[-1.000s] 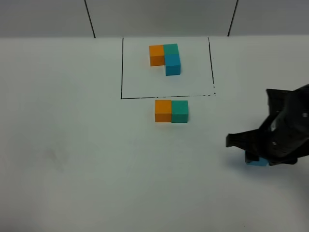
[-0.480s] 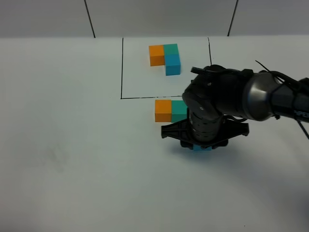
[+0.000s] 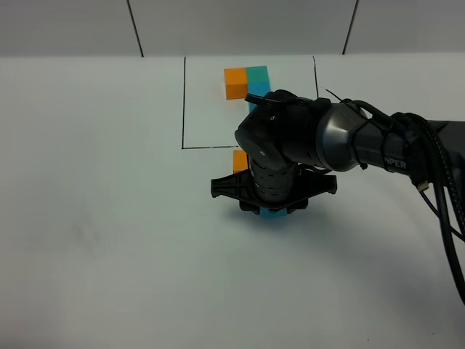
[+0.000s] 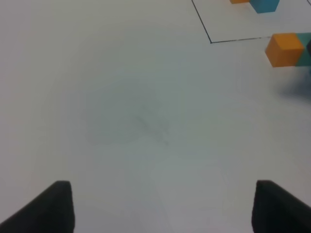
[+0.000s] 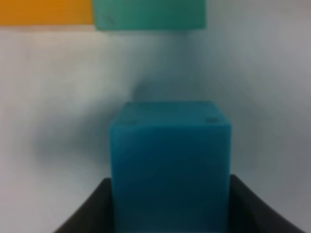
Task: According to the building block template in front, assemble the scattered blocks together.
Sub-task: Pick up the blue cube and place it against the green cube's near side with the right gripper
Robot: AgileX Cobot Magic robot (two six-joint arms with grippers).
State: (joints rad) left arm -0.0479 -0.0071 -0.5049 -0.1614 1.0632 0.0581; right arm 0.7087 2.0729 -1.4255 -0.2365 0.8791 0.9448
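Gripping the blue cube in closed right jaws, low at the surface just near of the teal cube beside the orange cube, apparently to copy the template; left jaws wide apart, empty.

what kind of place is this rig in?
Likely a lab test bench: a plain white table, a black drawn rectangle framing the building block template, and a robot arm gripping a sky-blue cube.
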